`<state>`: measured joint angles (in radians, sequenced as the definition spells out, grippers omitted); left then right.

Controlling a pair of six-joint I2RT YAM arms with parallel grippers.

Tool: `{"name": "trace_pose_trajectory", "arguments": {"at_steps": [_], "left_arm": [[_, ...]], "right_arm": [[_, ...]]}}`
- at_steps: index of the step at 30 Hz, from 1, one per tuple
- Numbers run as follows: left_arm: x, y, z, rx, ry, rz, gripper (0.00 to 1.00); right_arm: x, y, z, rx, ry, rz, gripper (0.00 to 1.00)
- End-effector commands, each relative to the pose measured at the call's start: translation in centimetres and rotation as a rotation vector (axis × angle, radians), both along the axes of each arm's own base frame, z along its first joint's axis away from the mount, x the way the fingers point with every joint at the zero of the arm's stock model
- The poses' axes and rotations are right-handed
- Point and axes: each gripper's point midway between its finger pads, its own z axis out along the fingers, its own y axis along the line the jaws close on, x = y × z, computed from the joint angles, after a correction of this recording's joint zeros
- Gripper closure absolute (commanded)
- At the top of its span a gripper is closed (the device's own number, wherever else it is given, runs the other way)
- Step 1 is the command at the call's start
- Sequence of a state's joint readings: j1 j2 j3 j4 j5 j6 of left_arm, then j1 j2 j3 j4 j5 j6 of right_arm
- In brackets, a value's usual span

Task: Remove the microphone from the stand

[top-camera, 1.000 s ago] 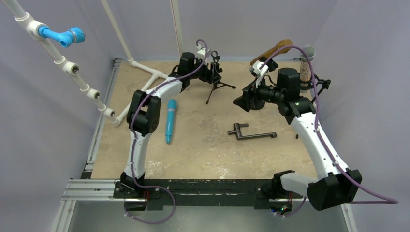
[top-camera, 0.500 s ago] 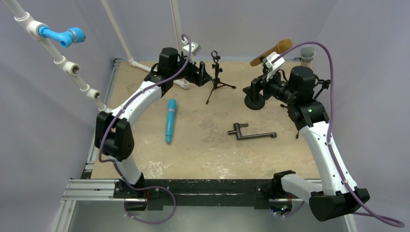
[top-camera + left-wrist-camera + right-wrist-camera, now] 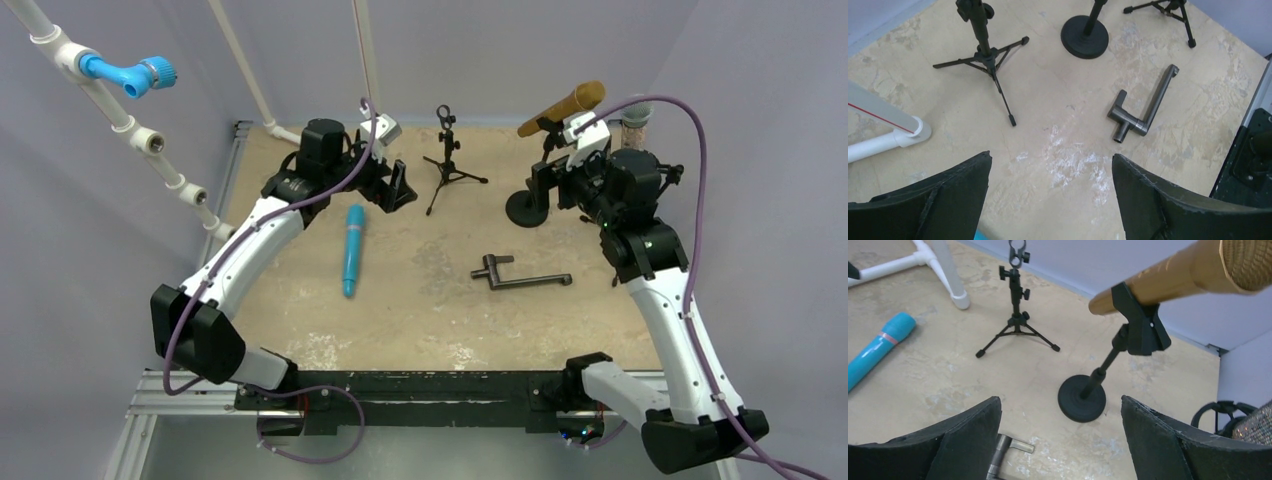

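Both pincers are released. The right gripper point(image 3: 1059, 407) hangs with its jaws spread wide and nothing between them, and the left gripper point(image 3: 1050, 159) is just as empty over the middle of the table.

The gold microphone point(image 3: 1168, 275) sits tilted in the black clip point(image 3: 1140, 325) on top of the round-base stand point(image 3: 1081, 402), at the far right of the table, just ahead of the right gripper. It looks like a rigid handheld body, smooth and a little slick, probably moderate in weight. The mesh head is the part likely to dent, so the straight barrel beside the clip looks like the place to take hold. The clip probably holds by friction, so the stand may tip or drag along on the pull. A steadying grip on the pole would help.

A sparkly microphone point(image 3: 636, 108) pokes up behind the right arm. On the beige stone-patterned tabletop point(image 3: 420, 320) lie a blue microphone point(image 3: 351, 250) and a metal faucet. An empty tripod stand point(image 3: 447, 160) and a white PVC pipe point(image 3: 945, 270) sit towards the back. Pale walls close in on three sides, so room to swing is tight.
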<state>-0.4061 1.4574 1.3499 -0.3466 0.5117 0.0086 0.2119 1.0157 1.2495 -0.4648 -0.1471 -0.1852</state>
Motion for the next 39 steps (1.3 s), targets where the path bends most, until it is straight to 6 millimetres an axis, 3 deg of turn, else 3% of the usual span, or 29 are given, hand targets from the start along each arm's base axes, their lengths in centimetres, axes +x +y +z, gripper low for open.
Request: {"name": "trace_pose_trajectory", "arguments": {"at_steps": [1,8,17,25,39], "left_arm": [[-1.6,0.7,0.9,0.017,-0.047,-0.040,0.12],[-2.5,0.8,0.2,0.014,-0.037,-0.061,0.12],[-2.5,0.7,0.0,0.008,-0.072,-0.072,0.13],[-2.3,1.2,-0.2,0.035,-0.088,-0.054,0.12],[-1.7,0.7,-0.5,0.014,-0.044,-0.041,0.13]], "right_arm": [[-0.5,-2.1,-1.1,-0.036,-0.002,-0.094,0.13],[-0.1,-2.6,-5.3,-0.028,0.046,-0.133,0.14],[3.9,-1.8,-10.4,0.034,0.009,-0.166,0.20],[7.3,-2.4,-11.8,0.120,-0.108,-0.252,0.26],[11.4,-3.4,-11.6,0.190,-0.227,-0.345,0.36]]}}
